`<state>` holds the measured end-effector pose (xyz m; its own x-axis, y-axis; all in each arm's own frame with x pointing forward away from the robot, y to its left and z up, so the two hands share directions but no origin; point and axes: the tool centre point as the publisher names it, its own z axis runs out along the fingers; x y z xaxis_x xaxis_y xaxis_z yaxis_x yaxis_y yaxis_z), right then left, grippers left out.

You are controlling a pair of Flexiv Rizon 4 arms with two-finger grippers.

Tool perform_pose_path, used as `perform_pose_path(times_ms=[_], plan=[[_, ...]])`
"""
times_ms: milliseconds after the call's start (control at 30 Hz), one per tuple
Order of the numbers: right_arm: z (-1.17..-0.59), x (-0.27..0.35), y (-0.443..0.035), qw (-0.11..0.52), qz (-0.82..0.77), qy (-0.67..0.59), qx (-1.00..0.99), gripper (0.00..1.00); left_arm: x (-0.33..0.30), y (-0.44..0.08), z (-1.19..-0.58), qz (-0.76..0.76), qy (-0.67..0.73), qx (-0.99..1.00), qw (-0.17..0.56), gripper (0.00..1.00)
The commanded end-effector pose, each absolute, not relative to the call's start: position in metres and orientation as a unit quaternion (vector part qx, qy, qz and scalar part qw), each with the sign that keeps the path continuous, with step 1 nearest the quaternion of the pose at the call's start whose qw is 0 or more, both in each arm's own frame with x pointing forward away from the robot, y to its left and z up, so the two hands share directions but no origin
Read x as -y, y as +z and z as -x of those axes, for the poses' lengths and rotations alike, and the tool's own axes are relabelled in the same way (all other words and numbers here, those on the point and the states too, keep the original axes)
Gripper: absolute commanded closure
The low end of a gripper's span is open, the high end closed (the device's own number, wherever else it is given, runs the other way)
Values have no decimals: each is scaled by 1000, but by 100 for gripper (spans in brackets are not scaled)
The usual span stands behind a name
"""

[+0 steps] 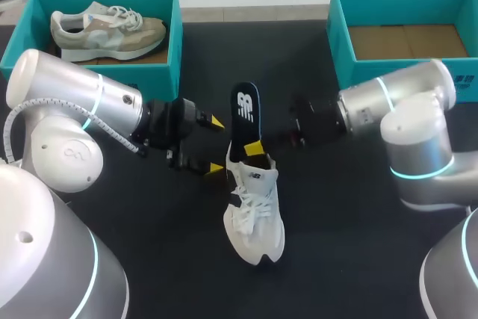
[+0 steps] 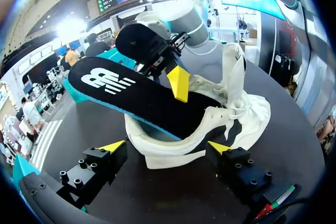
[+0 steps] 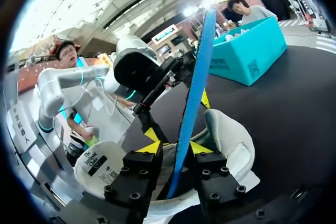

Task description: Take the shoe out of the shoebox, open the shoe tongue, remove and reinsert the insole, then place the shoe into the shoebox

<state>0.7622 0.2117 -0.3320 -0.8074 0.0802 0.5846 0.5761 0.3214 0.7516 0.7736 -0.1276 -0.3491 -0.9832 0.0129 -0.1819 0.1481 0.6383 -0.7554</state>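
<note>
This looks like a robotics demo bench: a matte black table (image 1: 172, 259), an open teal cardboard shoebox (image 1: 176, 35) at upper left, a second teal shoebox (image 1: 340, 42) at upper right, with a silver left arm (image 1: 75, 102) and a silver right arm (image 1: 403, 95) over it.

We see a black table (image 1: 351, 244) and, at its far left corner, a teal box (image 1: 176, 35) holding a tan sneaker (image 1: 104, 29), its toe toward the table's middle

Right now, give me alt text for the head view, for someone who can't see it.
A white shoe sits mid-table with its black insole sticking half out, between the right hand's part-open fingers; the left hand is open beside the heel. Behind, a teal shoebox holds a beige shoe; a second teal shoebox holds no shoe.
</note>
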Motion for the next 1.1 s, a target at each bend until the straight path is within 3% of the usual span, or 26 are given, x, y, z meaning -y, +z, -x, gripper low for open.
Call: perform_pose_path(times_ms=[33, 200, 967, 1000, 1067, 1100], plan=[[-782, -221, -336, 253, 188, -528, 789, 73, 129, -349, -774, -45, -421, -902, 79, 0], [-785, -225, -341, 257, 187, -525, 789, 100, 129, -349, -774, -45, -421, -902, 79, 0], [-743, -211, -355, 310, 217, -486, 788, 100, 129, -349, -774, -45, -421, -902, 79, 0], [-745, -211, -354, 310, 215, -486, 788, 98, 129, -349, -774, -45, -421, -902, 79, 0], [-749, -211, -351, 305, 210, -486, 791, 71, 129, -349, -774, -45, -421, -902, 79, 0], [-750, -211, -351, 305, 209, -485, 793, 67, 129, -349, -774, -45, -421, -902, 79, 0]])
